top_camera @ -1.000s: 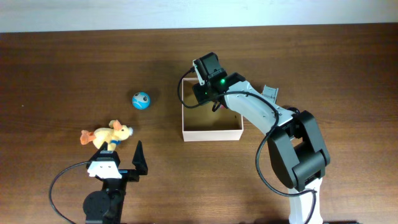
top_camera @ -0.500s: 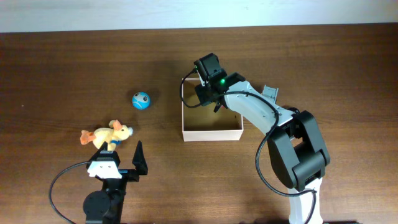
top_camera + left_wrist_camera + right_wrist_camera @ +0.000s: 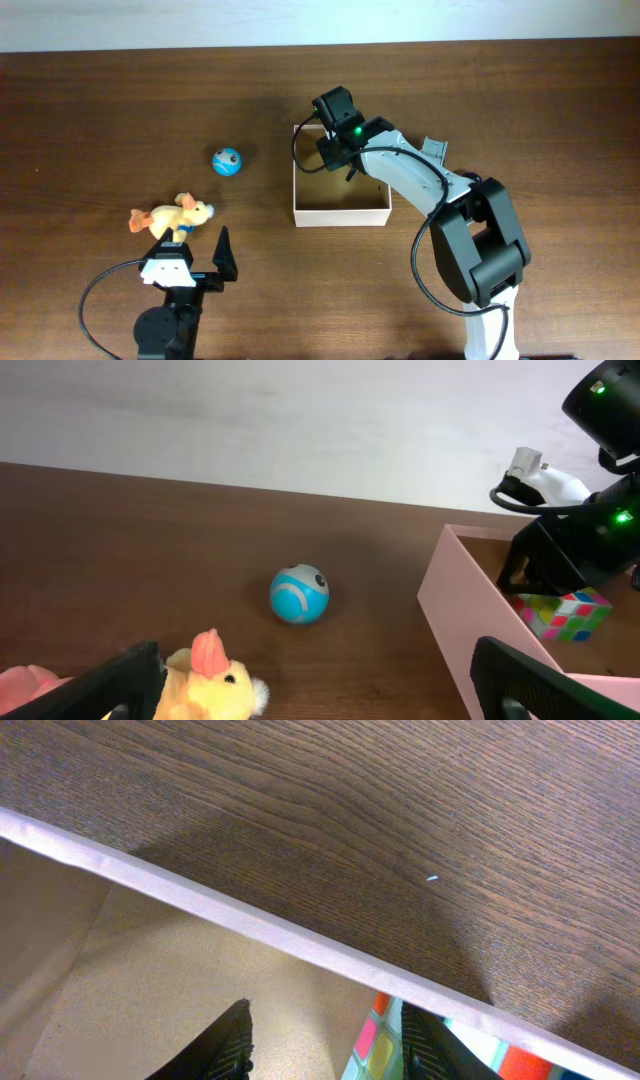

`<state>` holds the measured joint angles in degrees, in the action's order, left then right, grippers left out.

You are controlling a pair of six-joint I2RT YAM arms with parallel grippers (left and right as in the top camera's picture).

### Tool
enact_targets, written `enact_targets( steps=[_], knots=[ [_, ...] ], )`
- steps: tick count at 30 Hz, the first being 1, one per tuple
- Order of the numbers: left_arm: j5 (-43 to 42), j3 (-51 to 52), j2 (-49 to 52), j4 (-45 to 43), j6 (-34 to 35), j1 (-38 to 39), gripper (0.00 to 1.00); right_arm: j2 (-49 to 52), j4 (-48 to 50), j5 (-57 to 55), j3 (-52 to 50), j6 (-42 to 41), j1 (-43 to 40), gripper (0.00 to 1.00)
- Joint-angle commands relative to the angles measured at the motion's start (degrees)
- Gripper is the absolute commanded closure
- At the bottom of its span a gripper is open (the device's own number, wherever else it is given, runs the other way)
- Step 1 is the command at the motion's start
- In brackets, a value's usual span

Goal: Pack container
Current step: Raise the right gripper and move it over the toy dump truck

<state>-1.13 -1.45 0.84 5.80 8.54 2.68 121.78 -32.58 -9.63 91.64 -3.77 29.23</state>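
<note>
The container [image 3: 340, 214] is a square box, white outside and tan inside, at the table's middle. My right gripper [image 3: 330, 142] reaches down into its far left corner. In the right wrist view its jaws [image 3: 325, 1010] stand a little apart, with bare tan floor between them. A multicoloured puzzle cube [image 3: 375, 1040] lies against the white wall [image 3: 250, 925], partly under the right finger and touching neither pad. From the left wrist the cube [image 3: 565, 612] shows inside the container [image 3: 470, 620]. My left gripper [image 3: 315, 680] is wide open, well above the table.
A yellow plush duck [image 3: 170, 215] lies just ahead of the left gripper [image 3: 195, 252], by its left finger in the wrist view [image 3: 215, 680]. A blue ball [image 3: 227, 160] rests on the wood left of the container, also seen from the left wrist [image 3: 298, 595].
My right gripper has shifted slightly right, further over the container's inside. The left arm, the toys and the container have not moved.
</note>
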Motion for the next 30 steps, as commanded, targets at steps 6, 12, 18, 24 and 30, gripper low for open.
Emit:
enact_targets(
  steps=[6, 12, 18, 24, 30],
  knots=[
    [-0.6, 0.3, -0.5, -0.2, -1.1, 0.2, 0.01, -1.2, -0.7, 3.3, 1.3, 0.6, 1.5, 0.57],
    [-0.6, 0.3, -0.5, -0.2, -1.1, 0.2, 0.01, -5.0, -4.1, 3.4, 1.4, 0.5, 4.1, 0.56],
    [-0.6, 0.3, -0.5, -0.2, -1.1, 0.2, 0.01, -14.4, -14.8, 3.5, 6.0, -3.3, 4.5, 0.51],
    [-0.6, 0.3, -0.5, -0.2, -1.1, 0.2, 0.01, -23.8, -25.1, -1.6, 9.4, -6.9, 1.0, 0.34],
    [-0.6, 0.3, -0.5, -0.2, -1.1, 0.2, 0.01, -30.9, -33.7, -6.0, 9.4, -12.1, -8.5, 0.22]
  ],
)
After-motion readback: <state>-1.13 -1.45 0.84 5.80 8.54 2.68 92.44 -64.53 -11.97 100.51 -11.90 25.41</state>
